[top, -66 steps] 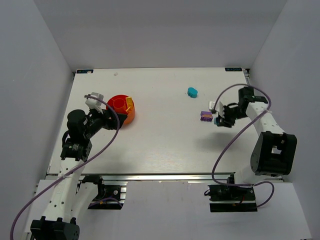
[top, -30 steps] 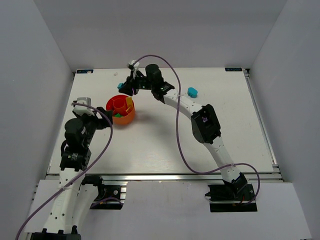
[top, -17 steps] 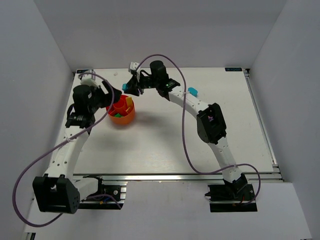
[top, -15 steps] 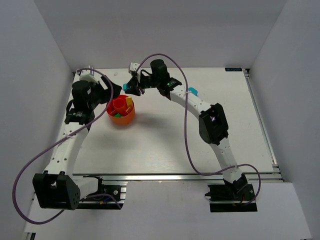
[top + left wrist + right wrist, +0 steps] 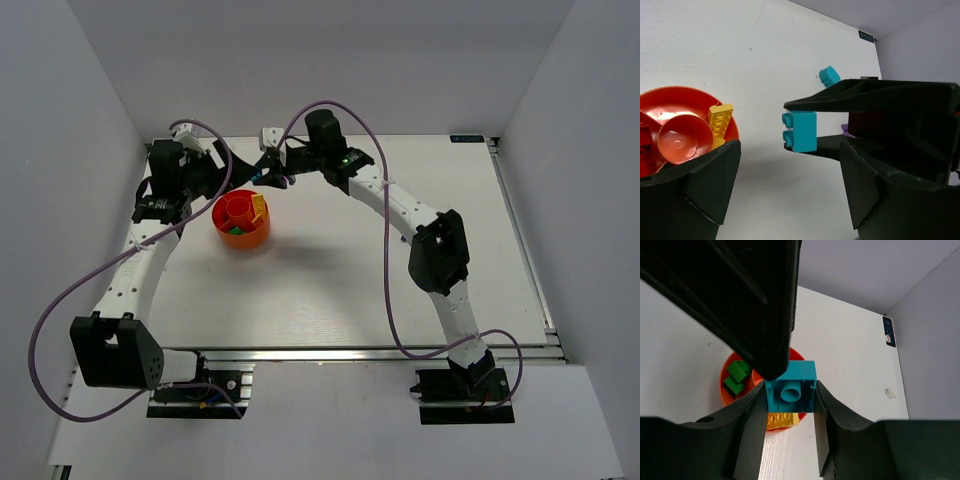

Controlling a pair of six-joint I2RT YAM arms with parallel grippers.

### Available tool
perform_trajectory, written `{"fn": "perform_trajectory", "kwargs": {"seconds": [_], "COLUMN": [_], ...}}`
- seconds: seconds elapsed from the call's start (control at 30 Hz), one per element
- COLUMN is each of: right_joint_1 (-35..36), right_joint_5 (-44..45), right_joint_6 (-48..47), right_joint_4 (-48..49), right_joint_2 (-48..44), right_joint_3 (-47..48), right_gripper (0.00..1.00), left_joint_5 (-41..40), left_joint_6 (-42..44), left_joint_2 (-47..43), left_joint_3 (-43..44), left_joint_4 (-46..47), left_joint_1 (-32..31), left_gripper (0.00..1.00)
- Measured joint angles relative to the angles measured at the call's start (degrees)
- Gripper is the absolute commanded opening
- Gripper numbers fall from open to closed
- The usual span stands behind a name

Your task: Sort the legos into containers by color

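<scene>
One cyan brick (image 5: 800, 131): pinched in right hand (image 5: 790, 395), near bowl (image 5: 245, 240)
Left hand (image 5: 790, 190): jaws wide apart, empty, facing brick
Bowl: red, yellow, green bricks (image 5: 720, 120) inside

Inventory of my limbs.
- My left arm (image 5: 135, 270): reaches from the near-left base up the bench's left edge toward the far-left corner, wrist turned rightward.
- My left gripper (image 5: 222, 180): jaws spread wide, nothing between them.
- My right arm (image 5: 390, 200): arches from the near-right base to the far edge, left of centre.
- My right gripper (image 5: 266, 176): clamped on a cyan brick (image 5: 800, 131), tips facing the left gripper, near it.
</scene>
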Motion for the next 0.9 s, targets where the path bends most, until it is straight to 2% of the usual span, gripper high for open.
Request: {"fn": "perform_trajectory", "kwargs": {"seconds": [0.23, 0.47, 0.63, 0.67, 0.7, 0.77, 0.8, 0.87, 0.9], "right_joint_1": [0.0, 0.3, 0.9, 1.0, 1.1, 1.4, 1.6, 1.7, 1.7], "right_joint_5": [0.1, -0.3, -1.2, -1.3, -1.4, -1.4, -1.2, -0.6, -0.4], "right_joint_6": [0.3, 0.2, -0.1, -0.1, -0.2, -0.3, -0.3, -0.8, -1.1], "right_joint_4": [-0.3, -1.2, -2.6, -2.9, -3.1, -3.7, -3.9, -4.0, -4.0], "right_joint_2": [0.0, 0.0, 0.0, 0.0, 0.0, 0.0, 0.0, 0.0, 0.0], "right_joint_3": [0.0, 0.0, 0.0, 0.0, 0.0, 0.0, 0.0, -0.1, -0.2], "right_gripper": [0.00, 0.00, 0.00, 0.03, 0.05, 0.11, 0.22, 0.33, 0.44], "left_joint_5": [3.8, 4.0, 4.0, 4.0, 4.0, 4.5, 4.8, 4.9, 4.9], "left_joint_6": [0.3, 0.5, 0.4, 0.4, 0.5, 0.1, 0.2, -0.1, 0.0], "left_joint_2": [0.5, 2.9, 3.7, 3.8, 3.8, 3.9, 3.9, 3.9, 3.9], "left_joint_3": [0.0, 0.0, 0.0, 0.0, 0.0, 0.0, 0.0, 0.0, 0.0], "left_joint_4": [-1.2, -1.1, -1.2, -1.2, -1.2, -0.9, -0.8, -0.8, -0.7], "left_joint_1": [-0.1, -0.1, -0.1, -0.1, -0.1, -0.2, -0.2, -0.4, -0.4], "left_gripper": [0.85, 0.78, 0.67, 0.64, 0.54, 0.44, 0.33, 0.24, 0.21]}}
